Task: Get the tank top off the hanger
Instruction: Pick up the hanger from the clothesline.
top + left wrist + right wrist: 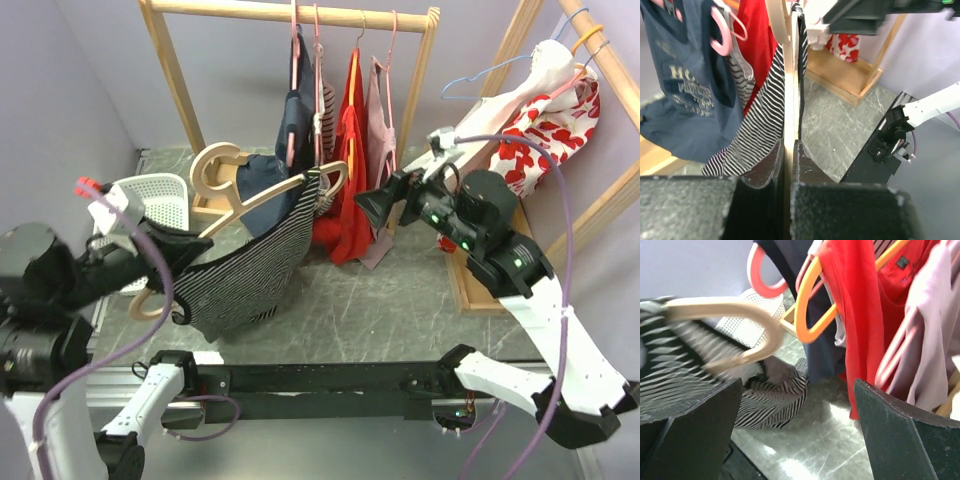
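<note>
A black-and-white striped tank top (250, 265) hangs on a beige wooden hanger (270, 195) held tilted in the air in front of the rack. My left gripper (190, 245) is shut on the hanger's lower left arm. In the left wrist view the jaws (788, 150) clamp the hanger bar (788, 75), with the striped top (752, 137) draped to its left. My right gripper (375, 205) is open and empty just right of the hanger's upper end. In the right wrist view (800, 430) the blurred hanger (735, 315) and the striped top (775, 400) lie to the left.
A wooden rack (290, 12) behind holds navy (297, 125), red (350, 150) and pink (382, 130) garments. A white mesh basket (160, 195) stands at the left. A second rack at the right carries a red-and-white floral garment (535, 135) and a blue hanger (480, 75).
</note>
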You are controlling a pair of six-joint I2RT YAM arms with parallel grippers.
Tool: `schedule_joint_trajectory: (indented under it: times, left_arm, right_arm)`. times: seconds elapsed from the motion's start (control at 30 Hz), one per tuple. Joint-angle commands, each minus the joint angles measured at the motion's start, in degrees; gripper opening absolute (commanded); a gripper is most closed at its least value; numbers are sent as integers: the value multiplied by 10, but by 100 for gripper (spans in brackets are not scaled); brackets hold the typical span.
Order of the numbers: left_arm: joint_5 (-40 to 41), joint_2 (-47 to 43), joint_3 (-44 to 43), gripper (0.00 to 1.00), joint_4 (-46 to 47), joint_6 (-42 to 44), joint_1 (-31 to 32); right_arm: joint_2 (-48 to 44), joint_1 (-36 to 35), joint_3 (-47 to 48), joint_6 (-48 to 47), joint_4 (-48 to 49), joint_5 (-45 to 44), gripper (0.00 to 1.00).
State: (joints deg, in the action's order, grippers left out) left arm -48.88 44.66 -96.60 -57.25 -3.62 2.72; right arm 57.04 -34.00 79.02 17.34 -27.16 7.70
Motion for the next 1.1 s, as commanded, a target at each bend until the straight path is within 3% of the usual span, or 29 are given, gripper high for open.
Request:
schedule_joint_trajectory:
  times: [0.0, 0.1, 0.3, 0.47, 1.07]
  left_arm:
    - [-17, 24, 53, 1, 82, -8, 1]
    - [-26, 26, 94, 1, 110, -15, 1]
    - [-53, 18, 147, 1, 140, -30, 1]
    - [-68, 10, 155, 1, 147, -37, 1]
    - [-107, 3, 196, 1, 159, -34, 1]
  right_arm:
    - [-54, -8, -25, 26, 6, 11, 100]
    - [-45, -24, -41, 44, 8, 32, 96]
    - [-14, -112, -48, 66, 34, -13, 94]
    - [13, -115, -70, 82, 78, 12, 88]
    - [82, -115, -46, 87, 144, 0, 88]
